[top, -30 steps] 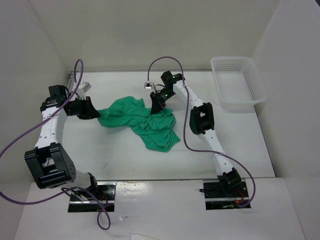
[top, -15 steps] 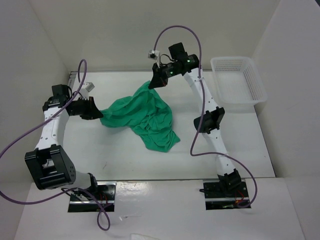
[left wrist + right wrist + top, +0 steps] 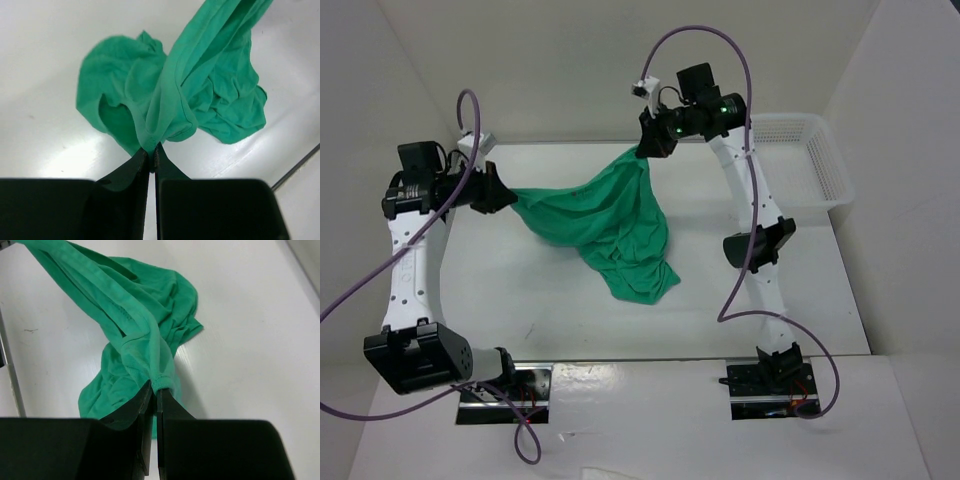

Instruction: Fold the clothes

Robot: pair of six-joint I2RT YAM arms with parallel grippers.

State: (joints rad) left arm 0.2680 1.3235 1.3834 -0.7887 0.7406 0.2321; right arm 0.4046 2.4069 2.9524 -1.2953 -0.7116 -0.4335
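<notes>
My left gripper (image 3: 151, 150) is clamped on a bunched edge of the shirt (image 3: 615, 225), its jaws nearly together with green fabric pinched at the tips. My right gripper (image 3: 154, 388) pinches a hem the same way. Between my two grips the shirt stretches as a sagging band; below them the rest lies crumpled on the table (image 3: 520, 300). A basket (image 3: 820, 165) sits right of my right gripper, apart from the shirt

I see bright, even light from above. The white table (image 3: 520, 290) shines a little, with soft glare streaks in both wrist views. The green T-shirt (image 3: 620, 230) casts only a pale shadow. Up close, the left gripper (image 3: 151, 150) and right gripper (image 3: 155, 390) look flat black.
</notes>
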